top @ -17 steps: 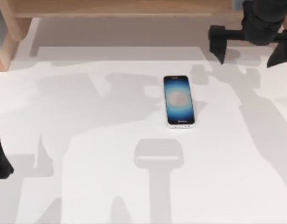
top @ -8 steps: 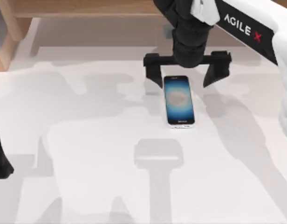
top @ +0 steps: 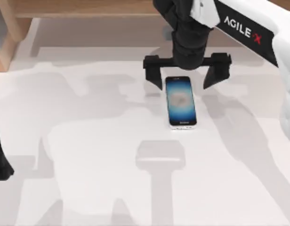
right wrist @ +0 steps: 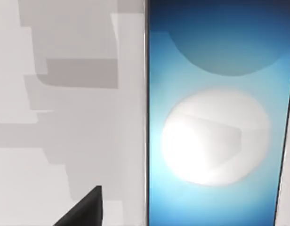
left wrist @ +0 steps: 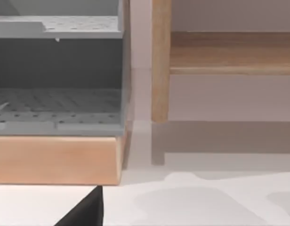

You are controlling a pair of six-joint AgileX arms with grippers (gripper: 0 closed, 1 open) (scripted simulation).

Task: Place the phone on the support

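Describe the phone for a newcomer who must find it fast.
On the white table, look just right of the middle, below the right gripper with its fingers spread. The phone lies flat there, screen up: a slim rectangle with a glowing blue screen, pale centre and white edge.

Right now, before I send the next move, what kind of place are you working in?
Likely a rendered tabletop workbench. A plain white table carries the phone, wooden framing runs along its far edge, and a grey perforated shelf unit sits on a wooden base. The right end effector, open, hovers over the phone's far end.
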